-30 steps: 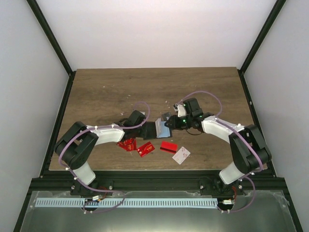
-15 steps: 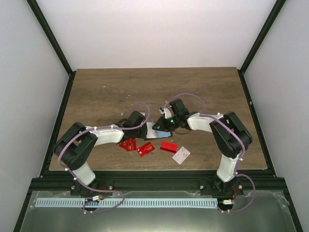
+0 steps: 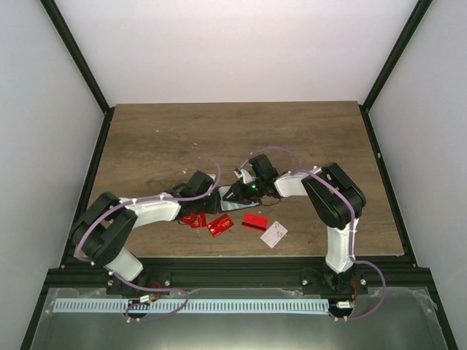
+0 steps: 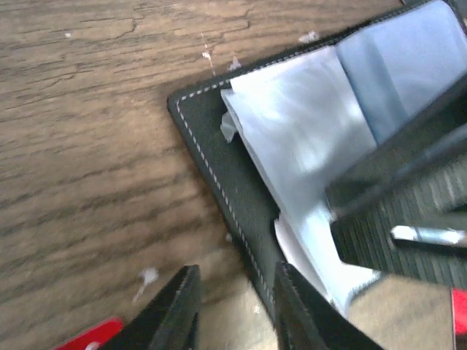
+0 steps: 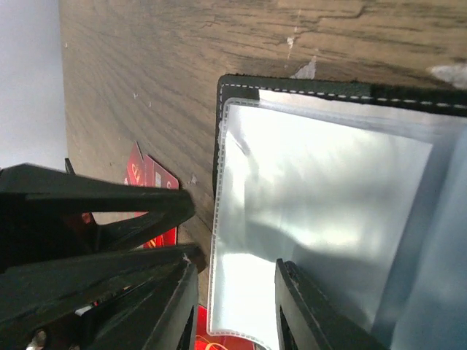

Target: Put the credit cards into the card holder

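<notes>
Top external view: the open card holder [image 3: 237,198] lies mid-table, with the credit cards [image 3: 255,222] just near of it. Left gripper [image 4: 232,277], jaws spread, sits at its stitched edge; right gripper [image 5: 235,262], also spread, hovers over the clear sleeve. Pin the cover flat before inserting.

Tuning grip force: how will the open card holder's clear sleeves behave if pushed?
The clear sleeves look thin and glossy, so likely floppy and slippery, buckling under a push. The card holder has a stitched cover lying flat: probably stiffer, yet light enough to slide on the table.
</notes>
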Controlling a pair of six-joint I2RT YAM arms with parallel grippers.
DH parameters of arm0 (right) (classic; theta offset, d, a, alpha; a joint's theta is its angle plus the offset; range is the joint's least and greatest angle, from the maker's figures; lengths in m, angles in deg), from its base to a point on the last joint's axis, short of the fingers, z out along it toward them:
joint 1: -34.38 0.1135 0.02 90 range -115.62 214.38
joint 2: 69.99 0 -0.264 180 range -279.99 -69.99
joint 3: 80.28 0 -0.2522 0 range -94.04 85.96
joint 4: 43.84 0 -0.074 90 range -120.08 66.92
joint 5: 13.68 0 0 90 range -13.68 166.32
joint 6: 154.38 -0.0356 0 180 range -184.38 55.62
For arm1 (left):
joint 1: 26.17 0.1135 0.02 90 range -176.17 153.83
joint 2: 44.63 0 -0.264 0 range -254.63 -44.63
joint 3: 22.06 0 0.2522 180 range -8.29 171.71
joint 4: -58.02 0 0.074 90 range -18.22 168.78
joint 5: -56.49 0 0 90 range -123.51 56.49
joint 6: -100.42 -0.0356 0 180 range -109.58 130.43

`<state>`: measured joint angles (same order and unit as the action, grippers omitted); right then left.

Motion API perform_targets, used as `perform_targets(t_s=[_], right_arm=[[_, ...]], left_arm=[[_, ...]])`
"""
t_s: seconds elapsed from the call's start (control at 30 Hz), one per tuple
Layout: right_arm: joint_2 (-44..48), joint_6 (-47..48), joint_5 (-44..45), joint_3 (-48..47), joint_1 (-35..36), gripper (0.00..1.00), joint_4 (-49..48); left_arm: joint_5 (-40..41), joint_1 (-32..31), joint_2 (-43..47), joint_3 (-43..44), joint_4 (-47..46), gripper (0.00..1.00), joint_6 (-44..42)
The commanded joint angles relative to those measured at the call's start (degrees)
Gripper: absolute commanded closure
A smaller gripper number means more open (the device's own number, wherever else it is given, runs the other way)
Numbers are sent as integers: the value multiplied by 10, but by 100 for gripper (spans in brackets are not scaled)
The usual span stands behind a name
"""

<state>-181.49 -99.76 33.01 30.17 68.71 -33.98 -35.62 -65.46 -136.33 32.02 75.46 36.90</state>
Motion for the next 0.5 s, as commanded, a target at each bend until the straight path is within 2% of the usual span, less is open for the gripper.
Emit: perform_targets(t_s=[0.0, 0.17, 0.47], right_arm=[[-17, 0, 19, -8, 5, 67, 6], [-1, 3, 11, -14, 4, 65, 14], [70, 26, 29, -28, 5, 64, 77]], left_arm=[[-13, 2, 70, -20, 43, 67, 10], [-15, 2, 136, -34, 80, 56, 16], [-40, -6, 188, -57, 95, 54, 25]])
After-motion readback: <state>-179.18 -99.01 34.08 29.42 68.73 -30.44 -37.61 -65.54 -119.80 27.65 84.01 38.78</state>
